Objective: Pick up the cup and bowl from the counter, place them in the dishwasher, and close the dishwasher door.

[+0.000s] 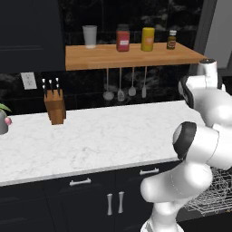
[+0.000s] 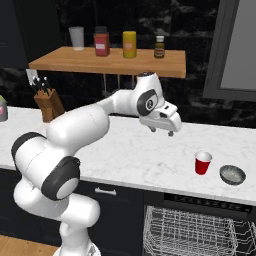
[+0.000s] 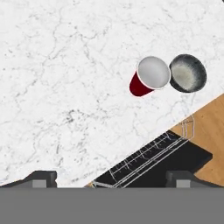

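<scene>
Two vessels, cup and bowl, await pickup on the counter; claw spread, empty, hovering left of them.

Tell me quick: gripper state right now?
Gripper: open and empty, above the counter, short of the cup.

- We see the counter as smooth veined white marble.
- Our cup looks like glossy red plastic.
- The shelf is matt wood.
</scene>
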You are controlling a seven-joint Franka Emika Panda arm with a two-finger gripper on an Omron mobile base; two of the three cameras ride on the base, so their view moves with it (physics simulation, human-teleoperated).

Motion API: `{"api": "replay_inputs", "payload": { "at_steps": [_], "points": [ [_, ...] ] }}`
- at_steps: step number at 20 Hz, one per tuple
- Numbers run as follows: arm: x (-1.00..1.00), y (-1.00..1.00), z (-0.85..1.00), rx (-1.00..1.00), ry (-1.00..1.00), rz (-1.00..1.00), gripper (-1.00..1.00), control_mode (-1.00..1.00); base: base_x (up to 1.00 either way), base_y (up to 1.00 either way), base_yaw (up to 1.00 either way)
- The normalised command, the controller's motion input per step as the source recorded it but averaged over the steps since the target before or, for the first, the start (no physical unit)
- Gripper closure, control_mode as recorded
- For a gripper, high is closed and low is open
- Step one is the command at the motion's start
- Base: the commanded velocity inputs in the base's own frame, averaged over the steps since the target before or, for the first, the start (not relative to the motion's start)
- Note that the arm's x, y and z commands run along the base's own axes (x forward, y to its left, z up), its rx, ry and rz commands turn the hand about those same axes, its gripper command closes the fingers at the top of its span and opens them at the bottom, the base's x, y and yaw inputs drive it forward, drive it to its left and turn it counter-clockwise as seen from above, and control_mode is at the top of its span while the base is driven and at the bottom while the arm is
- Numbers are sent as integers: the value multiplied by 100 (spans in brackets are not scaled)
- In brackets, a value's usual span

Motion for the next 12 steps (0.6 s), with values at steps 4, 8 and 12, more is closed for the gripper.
{"api": "replay_inputs", "payload": {
  "at_steps": [4, 8, 12],
  "points": [
    [4, -62, -21, 4, 0, 0, -100, -100, 0, 0, 0],
    [0, -23, -34, 3, 0, 2, -100, -100, 0, 0, 0],
    [1, -17, -42, 0, 0, 5, -100, -100, 0, 0, 0]
  ]
}}
